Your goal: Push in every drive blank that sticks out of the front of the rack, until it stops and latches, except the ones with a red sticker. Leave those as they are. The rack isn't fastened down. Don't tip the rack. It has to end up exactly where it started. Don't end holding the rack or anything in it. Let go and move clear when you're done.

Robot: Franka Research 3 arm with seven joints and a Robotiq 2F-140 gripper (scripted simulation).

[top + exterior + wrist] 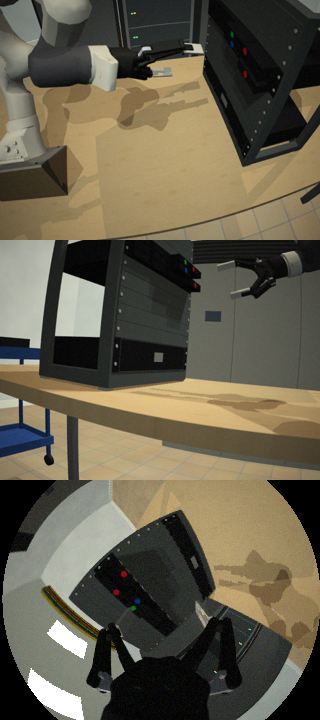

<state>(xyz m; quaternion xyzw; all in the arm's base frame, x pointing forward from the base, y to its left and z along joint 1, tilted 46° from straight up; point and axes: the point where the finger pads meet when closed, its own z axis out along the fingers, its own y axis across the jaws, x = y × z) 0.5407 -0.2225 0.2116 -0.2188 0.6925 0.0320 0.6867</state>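
two red stickers (pixel 244 51) – one green (pixel 231 34), one blue (pixel 231 44)

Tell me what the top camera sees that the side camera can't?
Only the top view shows the arm's base block and the cabinet with small green lights behind the table. Only the exterior view shows the blue cart and the table leg. Both show the rack, its green, blue and red stickers, and the open gripper short of it.

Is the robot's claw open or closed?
Open. The gripper's two fingers stand wide apart with nothing between them, short of the rack.
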